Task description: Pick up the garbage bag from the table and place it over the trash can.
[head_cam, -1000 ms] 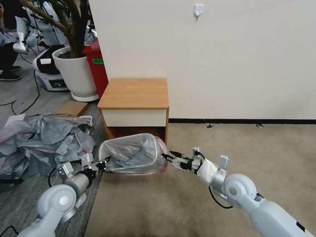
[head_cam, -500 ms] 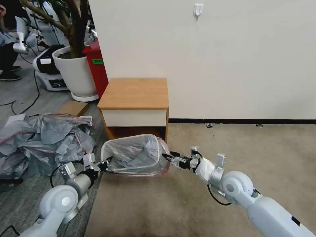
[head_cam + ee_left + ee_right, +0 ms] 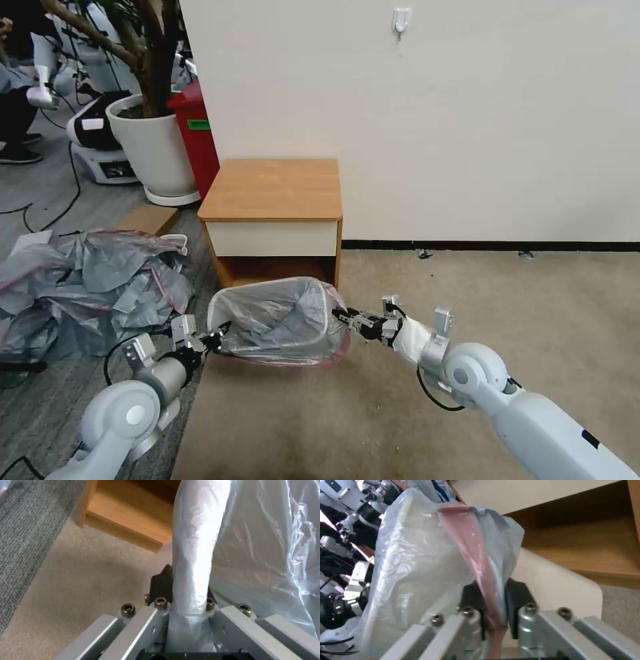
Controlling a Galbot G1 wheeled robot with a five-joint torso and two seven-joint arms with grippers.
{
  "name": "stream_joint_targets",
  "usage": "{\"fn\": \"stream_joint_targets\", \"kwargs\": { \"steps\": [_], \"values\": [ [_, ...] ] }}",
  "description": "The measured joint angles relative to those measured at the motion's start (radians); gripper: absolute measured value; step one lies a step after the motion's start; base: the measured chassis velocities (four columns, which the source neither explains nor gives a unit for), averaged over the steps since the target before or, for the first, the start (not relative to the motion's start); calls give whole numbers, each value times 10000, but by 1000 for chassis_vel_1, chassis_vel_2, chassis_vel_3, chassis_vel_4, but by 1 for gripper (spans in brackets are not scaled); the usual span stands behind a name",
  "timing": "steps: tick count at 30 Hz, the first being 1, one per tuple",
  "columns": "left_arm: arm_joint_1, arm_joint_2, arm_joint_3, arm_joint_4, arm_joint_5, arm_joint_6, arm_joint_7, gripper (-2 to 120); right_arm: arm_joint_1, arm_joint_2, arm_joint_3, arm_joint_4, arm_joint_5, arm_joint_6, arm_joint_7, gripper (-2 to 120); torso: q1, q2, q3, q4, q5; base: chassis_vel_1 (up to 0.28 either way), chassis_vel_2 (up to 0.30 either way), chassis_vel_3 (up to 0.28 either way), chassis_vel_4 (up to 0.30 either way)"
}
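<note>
Since a second ago you have moved the left arm a little to the right and lowered the right one, and the garbage bag [image 3: 280, 320] has moved with them: its mouth sits more level, and the pink-red rim band now hangs lower along the near side. The left gripper [image 3: 215, 339] is clamped on the bag's edge at the left end; in the left wrist view the trash can's rim, with the bag's plastic over it, runs between its closed fingers [image 3: 163, 582]. The right gripper [image 3: 345, 316] pinches the opposite edge, and the right wrist view shows its pads [image 3: 517, 592] closed on the pink band, with the cream trash can [image 3: 560, 585] just behind. You are holding the bag stretched open between both grippers, just in front of the table [image 3: 273, 190], whose top is bare. From the head view I cannot tell how far the bag's skirt has come down around the can; I'd judge the covering is under way, not finished.

Counted: one garbage bag in hand, one trash can, one table, two grippers. Beside them you have one heap of spare grey bags [image 3: 87, 280], one red bin [image 3: 197, 137] and one white plant pot [image 3: 150, 150].
</note>
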State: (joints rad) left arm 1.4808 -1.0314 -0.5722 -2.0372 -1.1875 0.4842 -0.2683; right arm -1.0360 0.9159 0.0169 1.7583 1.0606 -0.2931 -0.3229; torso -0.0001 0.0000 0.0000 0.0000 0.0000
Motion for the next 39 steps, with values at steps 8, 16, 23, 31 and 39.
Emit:
{"fn": "stream_joint_targets", "kwargs": {
  "steps": [8,16,23,31,39],
  "values": [
    [32,-47,41,-44,-18,0,9,3,34,96,-205,-364,-913,447,334,0,0,0,0,0,0,0,0,0,0],
    [10,-145,49,-183,-326,26,-36,3,18,396,-413,-866,-1656,844,848,0,0,0,0,0,0,0,0,0,0],
    [112,-214,55,-319,-417,58,-56,3,242,740,-615,-1672,-2109,1255,1464,0,1,0,0,0,0,0,0,0,0],
    [168,-358,100,-382,-451,88,-71,3,339,1187,-823,-2398,-2597,1775,2047,0,1,0,0,0,0,0,0,0,0],
    [174,-438,154,-379,-450,244,-84,3,435,1434,-1017,-2673,-2846,2127,2431,0,1,0,0,0,-1,0,0,0,0]
  ]
}}
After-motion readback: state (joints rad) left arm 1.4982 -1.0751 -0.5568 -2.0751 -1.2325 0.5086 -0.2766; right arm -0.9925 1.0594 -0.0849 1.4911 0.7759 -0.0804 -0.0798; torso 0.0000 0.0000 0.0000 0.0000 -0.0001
